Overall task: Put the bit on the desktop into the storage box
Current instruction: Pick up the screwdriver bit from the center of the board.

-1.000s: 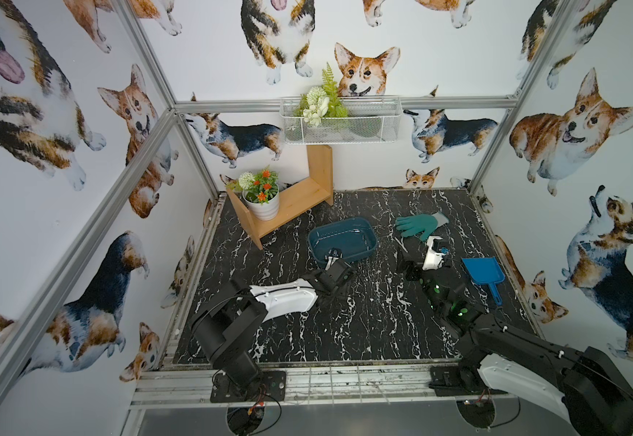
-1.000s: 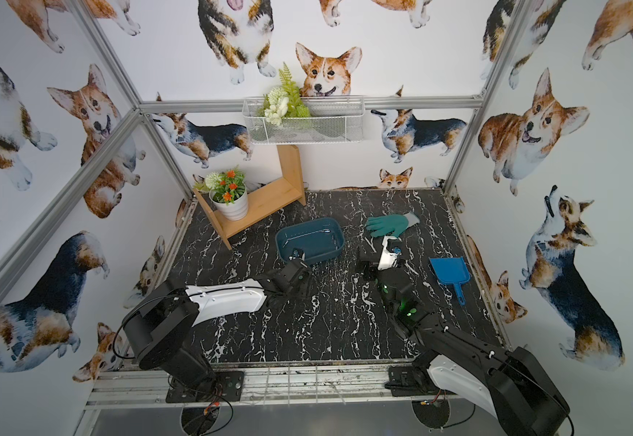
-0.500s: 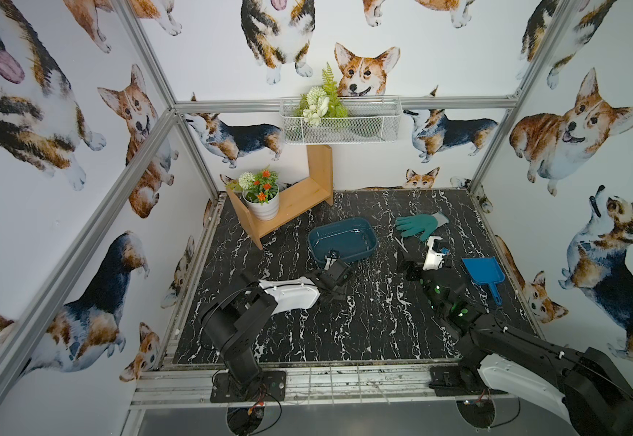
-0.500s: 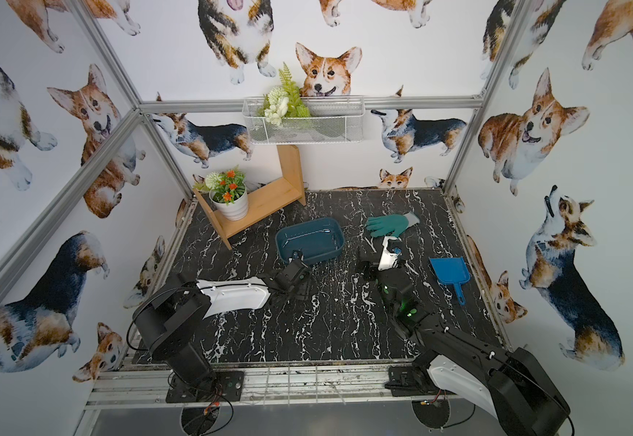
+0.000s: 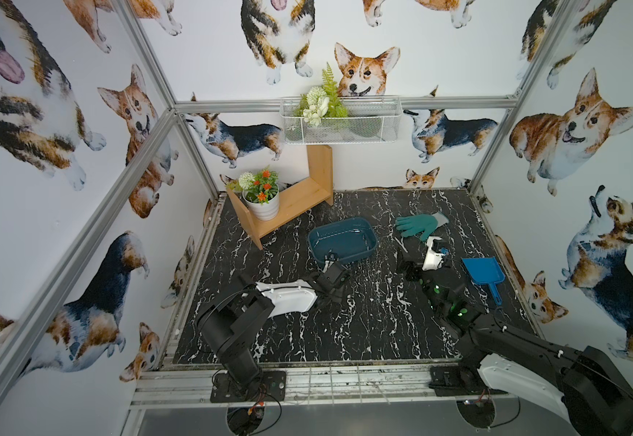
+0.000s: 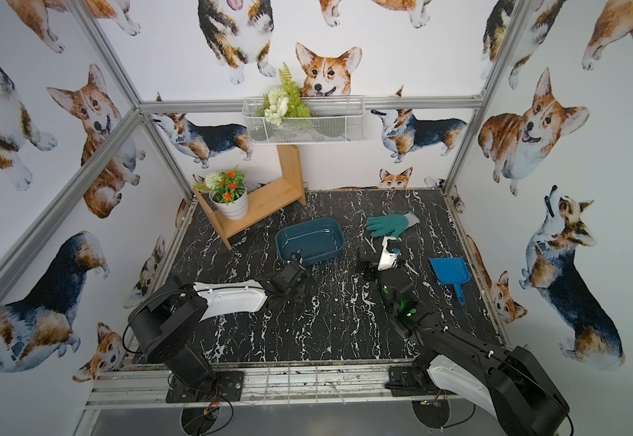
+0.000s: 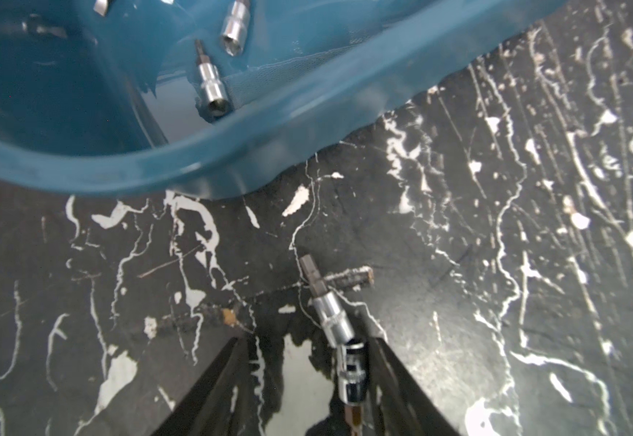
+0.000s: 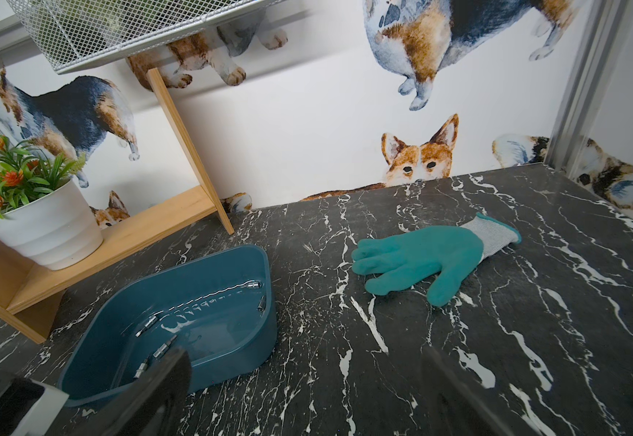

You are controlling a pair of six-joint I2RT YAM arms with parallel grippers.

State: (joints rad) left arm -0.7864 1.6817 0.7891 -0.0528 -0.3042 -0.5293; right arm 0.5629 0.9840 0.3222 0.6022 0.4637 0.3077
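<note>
Between the parted jaws of the left gripper [image 7: 307,341] lies the bit [image 7: 328,311], close to one jaw, not gripped.

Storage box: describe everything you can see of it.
The storage box is a shallow dark teal tub of glossy plastic, rectangular with rounded corners and a flared rim. It stands upright and open on the black marble tabletop, near the wooden shelf. Several chrome socket bits lie loose on its floor.
</note>
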